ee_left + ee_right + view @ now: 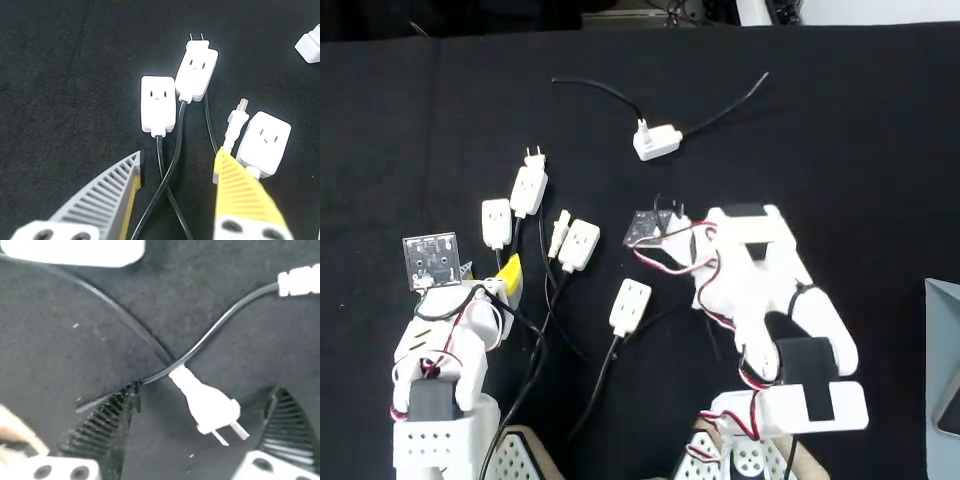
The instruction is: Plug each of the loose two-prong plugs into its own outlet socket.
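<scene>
Lined up for the first pick.
Midway up the black-cloth bench (840,120), my right gripper (200,407) stands open, straddling the two-prong plug (212,412), I'd say to pinch it; my left gripper (178,160) hangs open over the sockets (158,102) toward the near left corner.

Even light casts faint shadows and glares off white outlet sockets (158,102).

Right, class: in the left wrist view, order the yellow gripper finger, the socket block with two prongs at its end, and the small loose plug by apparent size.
Largest: yellow finger, though it is nearest the camera, so this is unsure.
Middle: pronged socket block.
Smallest: small loose plug.
</scene>
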Tool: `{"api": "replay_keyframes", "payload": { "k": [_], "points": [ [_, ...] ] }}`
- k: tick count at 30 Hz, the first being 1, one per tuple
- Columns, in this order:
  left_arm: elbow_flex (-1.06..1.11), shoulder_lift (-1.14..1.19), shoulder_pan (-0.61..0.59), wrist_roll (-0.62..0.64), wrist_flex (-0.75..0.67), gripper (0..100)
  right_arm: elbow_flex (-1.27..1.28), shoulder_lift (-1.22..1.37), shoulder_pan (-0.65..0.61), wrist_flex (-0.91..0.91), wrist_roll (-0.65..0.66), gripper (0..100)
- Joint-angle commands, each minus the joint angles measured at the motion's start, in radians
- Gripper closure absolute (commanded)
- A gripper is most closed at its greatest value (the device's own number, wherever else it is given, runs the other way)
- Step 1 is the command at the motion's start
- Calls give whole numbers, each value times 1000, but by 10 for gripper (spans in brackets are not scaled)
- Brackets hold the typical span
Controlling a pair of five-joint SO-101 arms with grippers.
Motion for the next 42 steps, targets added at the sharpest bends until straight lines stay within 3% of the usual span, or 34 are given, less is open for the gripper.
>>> {"api": "replay_keyframes", "payload": {
  "k": [1, 11, 23, 35, 42],
  "points": [
    [-12, -2, -5, -12, -23, 766, 7, -36, 12, -95, 14, 616],
    [-12, -2, -5, -12, -23, 766, 7, -39, 83, -124, 17, 616],
    [-12, -2, -5, -12, -23, 766, -102, -31, 69, -126, 17, 614],
    [-12, -2, -5, -12, -23, 766, -104, 163, 74, -175, 17, 619],
    [-12, -2, -5, -12, -23, 766, -104, 96, 68, -72, 17, 763]
  ]
}}
